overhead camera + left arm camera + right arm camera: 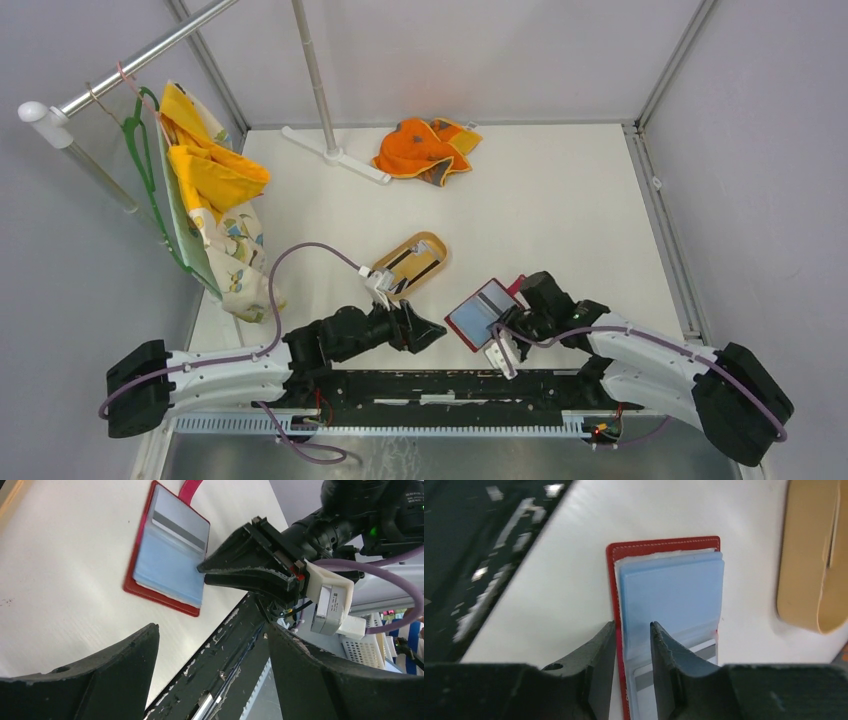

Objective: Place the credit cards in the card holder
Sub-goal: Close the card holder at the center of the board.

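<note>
The left gripper is hovering over the table with its fingers spread wide and nothing between them, just near of the tan tray. To its right, the red card holder is lying open near the table's front edge, with a grey striped credit card showing in its pale blue sleeves. The right gripper is over the holder's edge, its fingers apart and not clamped on anything.
</note>
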Controlling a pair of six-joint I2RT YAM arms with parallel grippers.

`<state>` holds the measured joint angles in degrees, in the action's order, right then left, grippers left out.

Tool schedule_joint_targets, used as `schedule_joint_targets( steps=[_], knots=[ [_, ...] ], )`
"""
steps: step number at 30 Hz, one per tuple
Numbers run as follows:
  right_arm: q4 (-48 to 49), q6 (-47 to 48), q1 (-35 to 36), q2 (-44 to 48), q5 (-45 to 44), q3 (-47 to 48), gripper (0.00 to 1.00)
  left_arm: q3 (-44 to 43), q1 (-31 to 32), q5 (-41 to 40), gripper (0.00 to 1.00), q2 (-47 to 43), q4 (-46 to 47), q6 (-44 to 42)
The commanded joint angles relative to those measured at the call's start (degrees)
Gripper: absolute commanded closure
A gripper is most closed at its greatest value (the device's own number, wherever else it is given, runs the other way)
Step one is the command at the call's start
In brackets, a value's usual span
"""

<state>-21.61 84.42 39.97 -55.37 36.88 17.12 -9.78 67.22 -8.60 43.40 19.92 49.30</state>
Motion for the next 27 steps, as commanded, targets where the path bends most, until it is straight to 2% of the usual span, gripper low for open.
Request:
schedule_joint_targets(
  steps=[1,4,8,11,14,18,20,27],
  knots=[
    [20.1,-25.5,5.4,-3.7,-16.9,1.2,0.6,0.5,0.0,0.5,0.18,2.6,8.6,3.1],
    [15.0,-31.8,6.0,-6.8,-14.8,7.6,0.51,1.3,0.0,-2.9,0.21,3.6,8.7,3.7],
    [1.9,-29.9,2.8,-4.9,-9.4,14.1,0.21,1.6,0.1,-7.6,0.22,6.0,7.4,6.5],
    [1.3,-31.8,-5.1,-0.8,-7.3,13.2,0.02,0.8,0.2,-9.0,0.2,9.7,7.6,8.9],
    [1.3,-31.9,-11.0,0.1,-7.2,11.9,0.02,-0.4,0.1,-9.4,0.13,14.6,10.8,9.1],
    [-2.4,-31.7,-13.5,-6.6,-10.2,14.7,0.03,-3.5,-0.1,-9.2,0.16,21.2,12.7,9.9],
    [-4.2,-32.4,-14.9,-9.9,-10.0,16.4,0.08,-4.3,-0.6,-8.7,0.16,24.1,13.0,11.8],
    [-8.1,-34.4,-19.6,-19.5,-5.0,20.3,0.23,-3.1,-2.2,-3.4,0.23,35.5,24.9,18.7]
  ],
)
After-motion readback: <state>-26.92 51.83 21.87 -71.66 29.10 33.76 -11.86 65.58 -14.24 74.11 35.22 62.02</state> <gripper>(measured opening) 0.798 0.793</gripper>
